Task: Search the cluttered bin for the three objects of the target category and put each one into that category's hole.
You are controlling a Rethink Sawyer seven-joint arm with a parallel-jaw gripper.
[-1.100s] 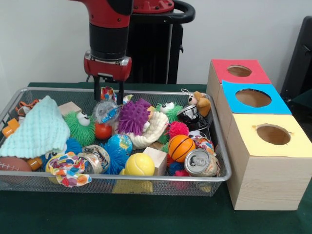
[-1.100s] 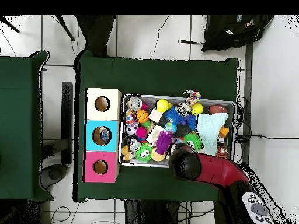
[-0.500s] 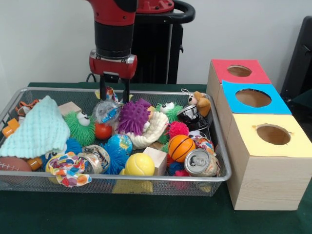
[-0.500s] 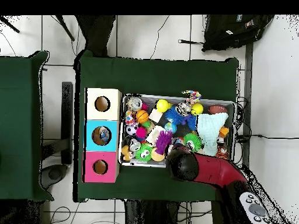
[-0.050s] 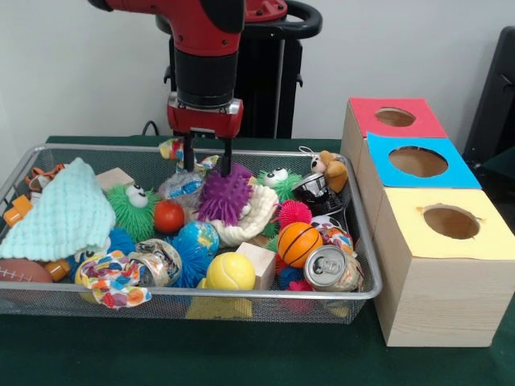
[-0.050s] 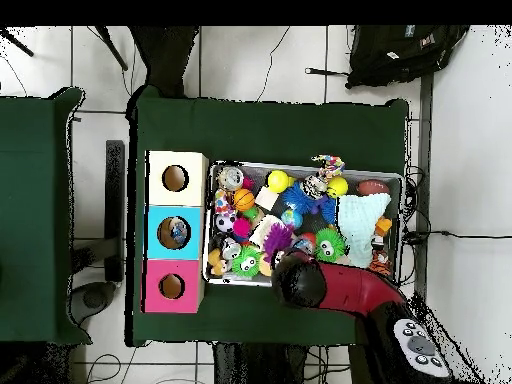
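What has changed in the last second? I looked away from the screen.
The claw slid along the back of the basket toward the boxes and now hangs above the purple spiky ball. It holds nothing. The toys look mostly unmoved.

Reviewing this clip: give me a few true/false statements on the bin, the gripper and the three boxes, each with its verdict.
1. The gripper hangs over the purple spiky ball. True.
2. The yellow-topped box is the one farthest from the camera in the front view. False: the red-topped box is farthest and the yellow one nearest.
3. The yellow tennis ball lies near the mesh bin's front rim. True.
4. The mint cloth lies beside the boxes. False: it sits at the bin's opposite end.
5. The crushed can is in the blue-topped box. False: it lies in the bin.
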